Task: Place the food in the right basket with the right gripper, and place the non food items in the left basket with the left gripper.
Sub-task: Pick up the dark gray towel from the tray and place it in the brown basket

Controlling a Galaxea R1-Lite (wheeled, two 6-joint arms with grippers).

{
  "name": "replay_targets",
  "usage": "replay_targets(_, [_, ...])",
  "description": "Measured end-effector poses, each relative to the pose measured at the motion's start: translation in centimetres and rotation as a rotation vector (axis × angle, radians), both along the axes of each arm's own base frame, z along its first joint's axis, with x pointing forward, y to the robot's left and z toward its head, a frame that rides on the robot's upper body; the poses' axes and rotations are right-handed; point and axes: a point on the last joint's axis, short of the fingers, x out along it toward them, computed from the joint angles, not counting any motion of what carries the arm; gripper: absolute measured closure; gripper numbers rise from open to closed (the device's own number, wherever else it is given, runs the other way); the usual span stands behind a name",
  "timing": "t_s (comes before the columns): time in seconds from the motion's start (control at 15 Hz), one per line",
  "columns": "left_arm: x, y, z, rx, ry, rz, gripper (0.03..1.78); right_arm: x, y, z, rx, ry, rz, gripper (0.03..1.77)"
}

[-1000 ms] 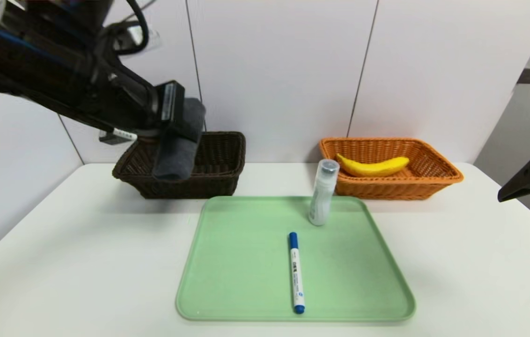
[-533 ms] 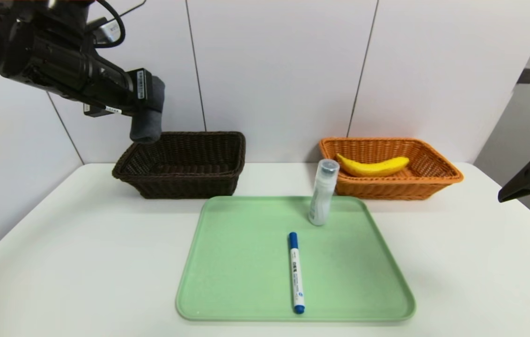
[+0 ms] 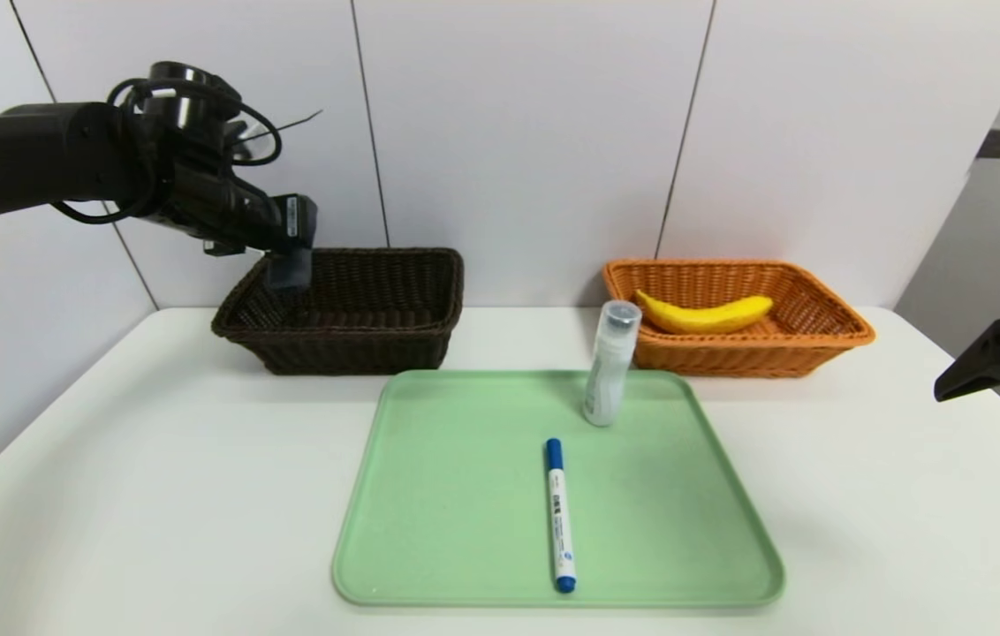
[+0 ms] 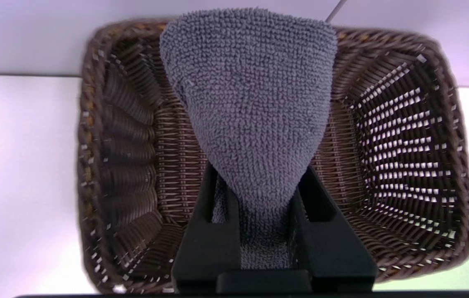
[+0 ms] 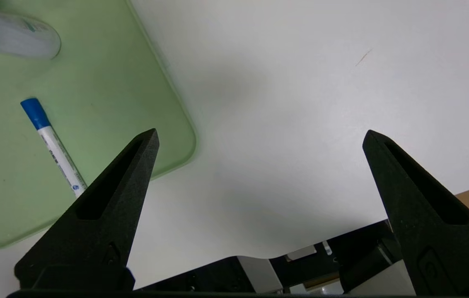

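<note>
Now lower, the left tool (image 3: 290, 254) hangs over the dark brown basket (image 3: 416, 346), clamped on the soft, light grey cloth (image 4: 249, 103), pinched mid-roll. Right tool (image 5: 259, 138) waits, fingers apart.

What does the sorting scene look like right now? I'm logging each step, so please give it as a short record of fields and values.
left gripper: shut on the grey cloth, above the dark brown basket
right gripper: open, empty, over the white table at its right edge
banana: lying in the orange basket
bottle: upright at the far edge of the green tray
marker: lying on the tray
remaining: cloth not yet released; bottle and marker not yet sorted
</note>
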Motion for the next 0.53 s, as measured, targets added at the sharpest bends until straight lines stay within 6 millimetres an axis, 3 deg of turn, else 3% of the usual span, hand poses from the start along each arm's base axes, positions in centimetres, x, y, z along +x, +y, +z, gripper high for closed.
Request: replay_targets(0.53, [2.7,0.4,-3.1,0.006,0.014,0.003,1.48,0.1,0.1,-0.8,0.049,0.015,-0.033,0.1])
